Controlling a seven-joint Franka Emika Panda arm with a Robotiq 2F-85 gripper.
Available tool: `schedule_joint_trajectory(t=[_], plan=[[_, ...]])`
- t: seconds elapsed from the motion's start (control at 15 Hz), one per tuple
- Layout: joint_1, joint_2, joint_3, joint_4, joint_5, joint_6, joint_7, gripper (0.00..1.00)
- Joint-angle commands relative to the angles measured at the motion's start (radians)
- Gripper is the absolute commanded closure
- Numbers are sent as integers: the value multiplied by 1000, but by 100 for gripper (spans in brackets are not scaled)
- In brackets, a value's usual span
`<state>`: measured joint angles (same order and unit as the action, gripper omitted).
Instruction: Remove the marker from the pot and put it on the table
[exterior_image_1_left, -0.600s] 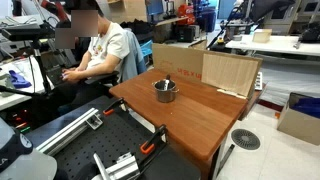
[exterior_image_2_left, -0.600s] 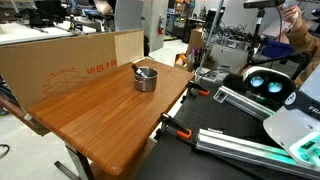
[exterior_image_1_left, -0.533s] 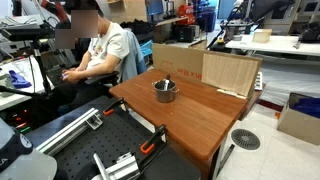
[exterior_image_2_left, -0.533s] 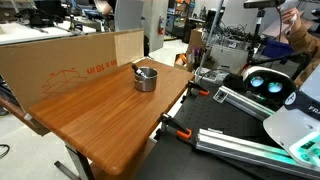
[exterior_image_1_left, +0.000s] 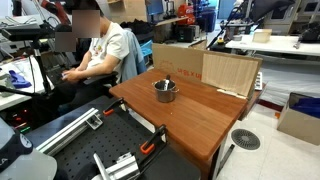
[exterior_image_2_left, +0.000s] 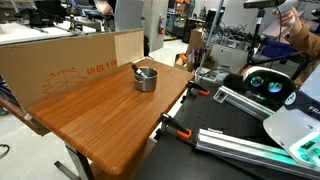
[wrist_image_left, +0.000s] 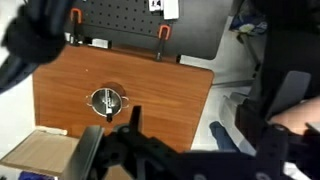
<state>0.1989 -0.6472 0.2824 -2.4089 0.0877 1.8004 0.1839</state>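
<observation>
"Where was the marker just then?"

"In the pot — lying slantwise, one end poking up over the rim. From my wrist I saw it as a mostly white bar across the pot's round mouth."

"And the pot?"

"It stood upright on the reddish-brown counter, between the cardboard sheet along one side and the edge where the orange clamps gripped the black bench."

"What about your fingers?"

"I held them high above the counter, well apart from the pot. They showed only as a dark blur at the bottom of the wrist view, with the pot farther up the picture. Released, not clenched — they were fully open."

"Was anyone about?"

"A person in a pale shirt sat just beyond the counter's far corner, seen in an exterior view."
</observation>
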Motion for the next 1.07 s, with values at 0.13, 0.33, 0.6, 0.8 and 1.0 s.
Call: schedule_joint_trajectory(t=[0.13, 0.33, 0.6, 0.8, 1.0], plan=[[5, 2, -4, 3, -3, -3, 3, 0], [5, 2, -4, 3, -3, -3, 3, 0], [3, 2, -2, -2, -13, 3, -2, 0], [8, -8, -23, -18, -10, 11, -38, 0], [5, -16, -66, -21, -9, 8, -100, 0]])
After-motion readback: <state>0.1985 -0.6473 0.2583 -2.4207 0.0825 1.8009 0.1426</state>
